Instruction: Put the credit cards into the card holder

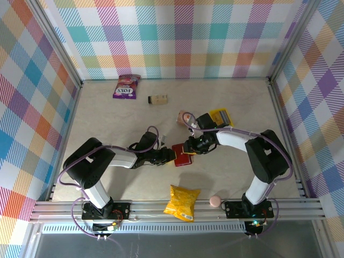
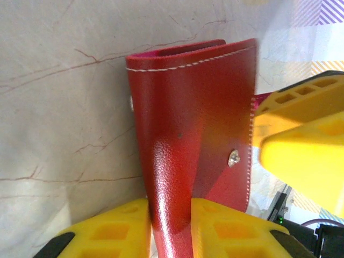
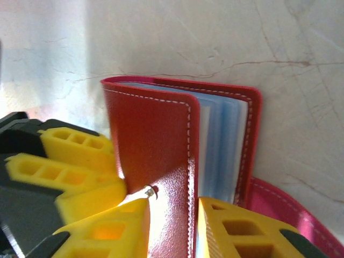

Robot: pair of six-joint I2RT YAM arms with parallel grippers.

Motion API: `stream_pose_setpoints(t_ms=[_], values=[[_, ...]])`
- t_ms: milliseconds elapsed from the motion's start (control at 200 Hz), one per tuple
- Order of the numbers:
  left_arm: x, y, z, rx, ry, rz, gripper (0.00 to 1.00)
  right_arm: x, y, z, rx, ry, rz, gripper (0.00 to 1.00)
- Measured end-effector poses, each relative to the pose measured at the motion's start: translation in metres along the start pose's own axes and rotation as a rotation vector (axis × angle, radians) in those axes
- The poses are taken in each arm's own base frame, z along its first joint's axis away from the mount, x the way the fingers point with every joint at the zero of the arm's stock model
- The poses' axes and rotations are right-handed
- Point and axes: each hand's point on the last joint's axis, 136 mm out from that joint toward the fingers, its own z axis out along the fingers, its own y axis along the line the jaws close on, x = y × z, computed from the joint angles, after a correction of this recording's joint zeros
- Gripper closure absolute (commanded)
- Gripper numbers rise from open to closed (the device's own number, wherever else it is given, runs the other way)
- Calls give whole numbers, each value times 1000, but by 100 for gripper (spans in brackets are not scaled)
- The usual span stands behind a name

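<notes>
Card holder [image 1: 183,156]: red, at the middle of the overhead view, between the two grippers. It is partly fanned open, with clear bluish pockets [image 3: 223,142] showing inside. I cannot tell whether it rests on the desk [image 1: 231,177] or is lifted just off it.
Left gripper [image 2: 169,234]: closed on the folded spine side of the holder at the bottom of its own view, a yellow finger pressed against each face.
Right gripper [image 3: 172,234]: part open around a cover flap at the bottom centre of its view, just beside the metal snap stud [image 3: 152,189].
Credit cards: neither gripper holds one, and none can be made out in the pockets. A yellow piece [image 1: 220,116] and a pinkish one [image 1: 186,117] lie up and to the right of the holder in the overhead view. They are too small to tell whether they are cards.
Stage: this looks like spreading the holder open; loading appears not to have begun.
Risk, slipping: the left grip sits on smooth leather, so pulling the covers apart could let it slide free and the holder fold shut.
Risk, both grippers at the holder: fetching a card means one must move away. The holder may then flop closed or tip over.
Risk, strain: pulling the covers in opposite directions could stress the stitched spine or crease the pockets.
Risk, collision: the yellow fingers of both grippers sit very near each other, so a small misjudged move could knock them together.
</notes>
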Motion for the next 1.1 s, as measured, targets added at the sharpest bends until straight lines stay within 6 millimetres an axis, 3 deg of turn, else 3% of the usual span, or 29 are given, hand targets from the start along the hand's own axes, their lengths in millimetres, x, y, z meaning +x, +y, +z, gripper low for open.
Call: stream_pose_setpoints(t_ms=[220, 510, 885, 1100], values=[[-3, 0, 1, -4, -5, 0, 82, -3, 14, -12, -49, -42, -26, 73], [-3, 2, 3, -10, -3, -3, 82, -2, 22, -12, -101, -39, -27, 73], [-2, 2, 3, -10, -3, 1, 82, -2, 7, -5, -45, -31, -5, 73], [-2, 1, 3, -9, -2, 4, 81, 0, 1, -1, -22, -21, -9, 82]])
